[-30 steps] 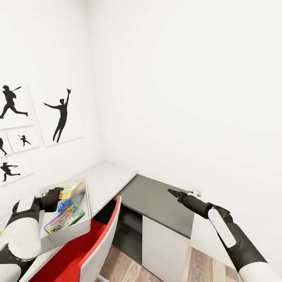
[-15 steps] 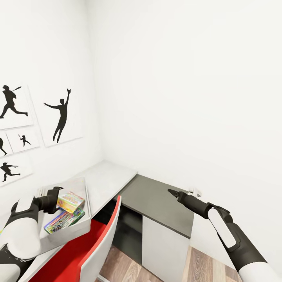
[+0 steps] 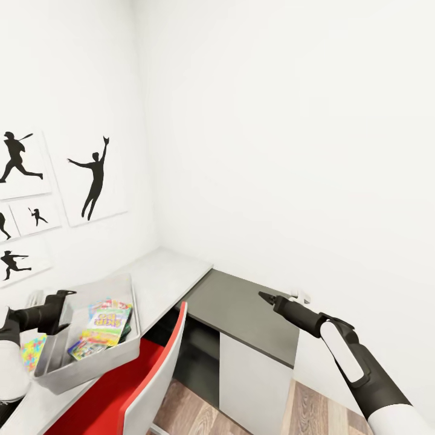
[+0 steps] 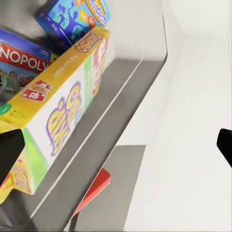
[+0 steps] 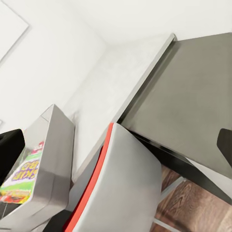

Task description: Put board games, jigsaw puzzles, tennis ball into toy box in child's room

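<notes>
**Yellow SKIP-BO box lying in the toy box, both claws empty**

Lying in the grey toy box [image 3: 124, 347] at about 8 o'clock in the head view: the yellow SKIP-BO board game [image 3: 107, 322], tilted, on top of another colourful box [image 3: 90, 348] whose edge peeks out beneath. Seen from the left wrist: the same yellow game [image 4: 58, 116] leaning over a Monopoly box [image 4: 21, 63], with a blue box [image 4: 72, 19] just beyond, all inside the grey wall of the bin [image 4: 104, 140]. Standing on the pale table [image 3: 166, 272], near its front edge, the toy box; beside it at 9 o'clock, a patch of multicoloured jigsaw puzzle [image 3: 31, 351] flat on the tabletop.

Left gripper [image 3: 63, 301] hovering just beside the box's near-left rim, fingers parted, holding nothing. Right gripper [image 3: 269, 297] hanging at 4 o'clock above the dark grey side unit [image 3: 241, 308], well apart from the toys, fingers spread and empty.

Tucked under the table, a red-and-white chair [image 3: 154, 374]. On the left wall, black silhouette pictures [image 3: 93, 178] of ball players.
</notes>
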Robot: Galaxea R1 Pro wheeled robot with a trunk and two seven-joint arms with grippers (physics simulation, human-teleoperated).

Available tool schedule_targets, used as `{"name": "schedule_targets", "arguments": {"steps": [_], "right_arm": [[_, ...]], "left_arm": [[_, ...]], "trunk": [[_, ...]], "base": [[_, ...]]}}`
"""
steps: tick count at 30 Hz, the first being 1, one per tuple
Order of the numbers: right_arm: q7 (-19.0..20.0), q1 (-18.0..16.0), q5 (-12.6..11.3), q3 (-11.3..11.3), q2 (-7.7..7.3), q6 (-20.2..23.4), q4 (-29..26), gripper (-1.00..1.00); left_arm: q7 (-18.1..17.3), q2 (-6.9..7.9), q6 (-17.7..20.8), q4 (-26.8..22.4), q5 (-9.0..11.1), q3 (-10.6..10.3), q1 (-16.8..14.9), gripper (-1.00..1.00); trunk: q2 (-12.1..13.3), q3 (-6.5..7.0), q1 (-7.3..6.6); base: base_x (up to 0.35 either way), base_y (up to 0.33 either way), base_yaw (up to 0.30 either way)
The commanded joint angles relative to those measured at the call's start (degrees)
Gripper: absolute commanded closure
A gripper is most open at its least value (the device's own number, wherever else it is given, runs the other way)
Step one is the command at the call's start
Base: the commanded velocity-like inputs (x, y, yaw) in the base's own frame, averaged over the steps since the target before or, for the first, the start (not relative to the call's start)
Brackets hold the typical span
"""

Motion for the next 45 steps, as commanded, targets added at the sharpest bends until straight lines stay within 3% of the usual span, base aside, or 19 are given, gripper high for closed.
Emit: {"name": "schedule_targets", "arguments": {"steps": [1,4,8,19,21,25,27,35,37,39,41,42,43,45], "right_arm": [[0.03,-0.02,-0.15,0.07,-0.04,0.16,-0.01,-1.00],[0.02,-0.02,-0.15,0.09,-0.04,0.11,0.26,-1.00],[0.02,-0.02,-0.15,0.17,-0.04,0.08,0.64,-1.00],[0.02,-0.02,-0.14,0.27,-0.04,0.05,1.02,-1.00],[0.03,-0.02,-0.15,0.25,-0.04,0.04,1.04,-1.00],[0.02,-0.02,-0.14,0.27,-0.04,0.03,1.05,-1.00],[0.02,-0.02,-0.13,0.27,-0.04,0.02,1.05,-1.00],[0.02,-0.02,-0.09,0.27,-0.04,0.00,1.10,-1.00],[0.02,-0.02,-0.11,0.27,-0.04,-0.01,1.11,-1.00],[0.05,-0.02,-0.14,0.23,-0.04,-0.01,1.13,-1.00],[0.07,-0.02,-0.11,0.20,-0.04,-0.01,1.13,-1.00],[0.08,-0.02,-0.11,0.14,-0.04,-0.01,1.14,-1.00],[0.09,-0.02,-0.12,0.10,-0.04,0.00,1.14,-1.00],[0.20,-0.02,-0.11,-0.01,-0.04,0.05,1.14,-1.00]], "left_arm": [[0.56,0.47,1.25,-0.10,0.72,1.32,-0.04,-1.00],[0.56,1.96,4.70,-0.19,0.83,3.56,-0.04,-1.00],[0.23,2.82,10.47,-0.35,0.91,4.44,-0.04,-1.00],[-0.66,2.88,12.46,-0.40,1.66,3.91,-0.04,-1.00],[-2.72,2.89,12.46,-0.40,1.81,3.71,-0.04,-1.00],[-10.73,3.42,12.46,-0.40,1.90,2.37,-0.01,-1.00],[-15.25,4.18,12.46,-0.40,1.87,0.70,0.09,-1.00],[-39.20,9.58,12.46,-0.31,1.77,-13.24,2.16,-1.00],[-42.91,10.63,12.46,-0.23,1.60,-15.54,2.32,-1.00],[-49.27,12.77,12.46,-0.09,1.29,-20.72,2.48,-1.00],[-51.63,13.95,12.46,-0.05,1.12,-23.74,2.52,-1.00],[-53.44,15.15,12.46,-0.03,0.91,-27.03,2.55,-1.00],[-54.19,15.73,12.46,-0.04,0.83,-28.72,2.56,-1.00],[-56.63,17.84,12.46,-0.23,0.64,-35.45,2.58,-1.00]], "trunk": [[-0.04,-0.03,0.03],[-0.04,-0.03,0.03],[-0.04,-0.03,0.03],[-0.04,-0.03,0.03],[-0.04,-0.03,0.03],[-0.04,-0.03,0.03],[-0.04,-0.03,0.03],[-0.04,-0.03,0.03],[-0.04,-0.03,0.03],[-0.04,-0.03,0.03],[-0.04,-0.03,0.03],[-0.04,-0.03,0.03],[-0.04,-0.03,0.03],[-0.04,-0.03,0.03]], "base": [[0.000,0.000,0.000],[0.000,0.000,0.000],[0.000,0.000,0.000],[0.000,0.000,0.000],[0.000,0.000,0.000],[0.000,0.000,0.000],[0.000,0.000,0.000],[0.000,0.000,0.000],[0.000,0.000,0.000],[0.000,0.000,0.000],[0.000,0.000,0.000],[0.000,0.000,0.000],[0.000,0.000,0.000],[0.000,0.000,0.000]]}}
